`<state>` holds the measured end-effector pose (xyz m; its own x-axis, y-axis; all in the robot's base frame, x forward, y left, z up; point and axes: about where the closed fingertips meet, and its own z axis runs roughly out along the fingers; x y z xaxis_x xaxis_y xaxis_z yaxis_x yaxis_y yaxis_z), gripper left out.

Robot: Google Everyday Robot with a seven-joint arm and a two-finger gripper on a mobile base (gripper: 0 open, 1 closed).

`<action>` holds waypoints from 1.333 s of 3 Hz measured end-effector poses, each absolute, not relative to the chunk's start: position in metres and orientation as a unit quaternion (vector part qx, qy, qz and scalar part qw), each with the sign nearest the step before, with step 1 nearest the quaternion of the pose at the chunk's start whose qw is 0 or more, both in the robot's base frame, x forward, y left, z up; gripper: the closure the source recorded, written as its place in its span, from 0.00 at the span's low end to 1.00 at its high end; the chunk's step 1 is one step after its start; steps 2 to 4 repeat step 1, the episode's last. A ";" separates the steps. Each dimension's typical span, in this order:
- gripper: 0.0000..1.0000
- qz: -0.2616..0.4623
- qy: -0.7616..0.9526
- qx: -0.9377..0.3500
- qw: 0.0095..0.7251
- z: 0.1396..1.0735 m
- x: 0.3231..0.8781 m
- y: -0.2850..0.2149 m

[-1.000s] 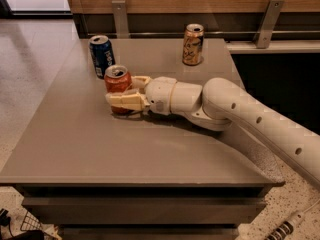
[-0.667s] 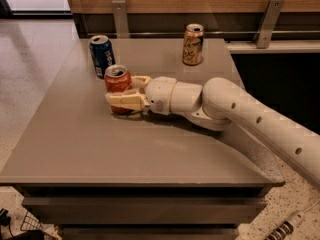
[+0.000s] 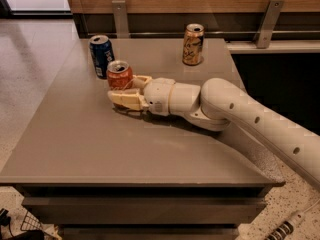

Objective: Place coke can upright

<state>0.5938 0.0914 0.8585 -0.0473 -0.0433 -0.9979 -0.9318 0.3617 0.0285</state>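
The coke can [image 3: 119, 74], red-orange with a silver top, stands upright on the grey table [image 3: 100, 144], left of the middle. My gripper [image 3: 127, 88] reaches in from the right at table height. Its cream fingers sit on either side of the can's lower half, the near finger [image 3: 125, 100] in front and the far one behind, opening away from it. The white arm [image 3: 235, 109] runs off to the lower right.
A blue Pepsi can [image 3: 101, 56] stands upright just behind and left of the coke can, close to it. A tan-gold can [image 3: 193, 44] stands at the table's back right. A wooden wall with metal brackets runs along the back edge.
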 end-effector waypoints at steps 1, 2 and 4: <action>0.00 0.397 0.605 -0.404 0.560 0.859 0.593 0.093; 0.00 0.397 0.605 -0.404 0.560 0.859 0.593 0.093; 0.00 0.397 0.605 -0.404 0.560 0.859 0.593 0.093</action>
